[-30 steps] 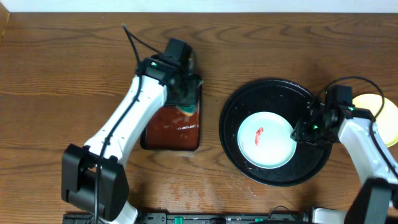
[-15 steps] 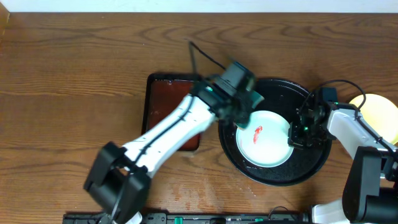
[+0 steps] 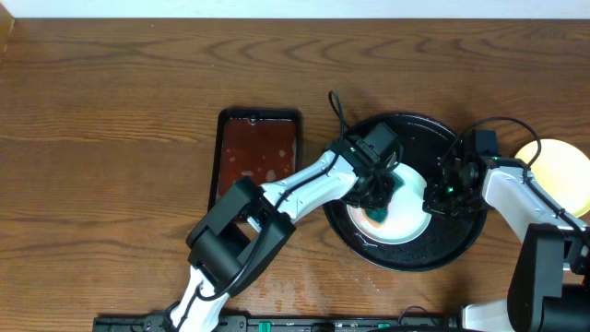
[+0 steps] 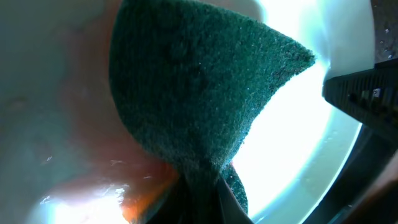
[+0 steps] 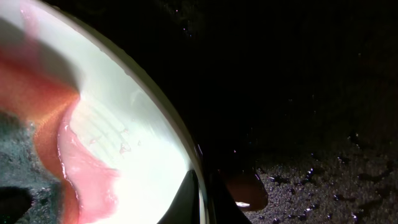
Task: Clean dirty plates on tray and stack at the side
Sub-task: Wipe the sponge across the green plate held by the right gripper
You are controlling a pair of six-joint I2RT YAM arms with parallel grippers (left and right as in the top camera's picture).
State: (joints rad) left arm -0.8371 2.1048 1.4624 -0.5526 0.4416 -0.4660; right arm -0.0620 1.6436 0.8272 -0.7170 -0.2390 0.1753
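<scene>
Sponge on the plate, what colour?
Dark blue-green sponge, clearest in the left wrist view, against the white plate.

White plate (image 3: 407, 221): red-smeared, lay flat in glossy black tray (image 3: 458, 242). Yellow plate (image 3: 556, 159) lay on worktop (image 3: 111, 111) beside tray.

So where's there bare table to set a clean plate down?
Wide bare wood lies left of the red-brown rectangular tray, plus a strip along the far edge. Crowded around the round black tray: both arms, white plate, pale yellow plate.
</scene>
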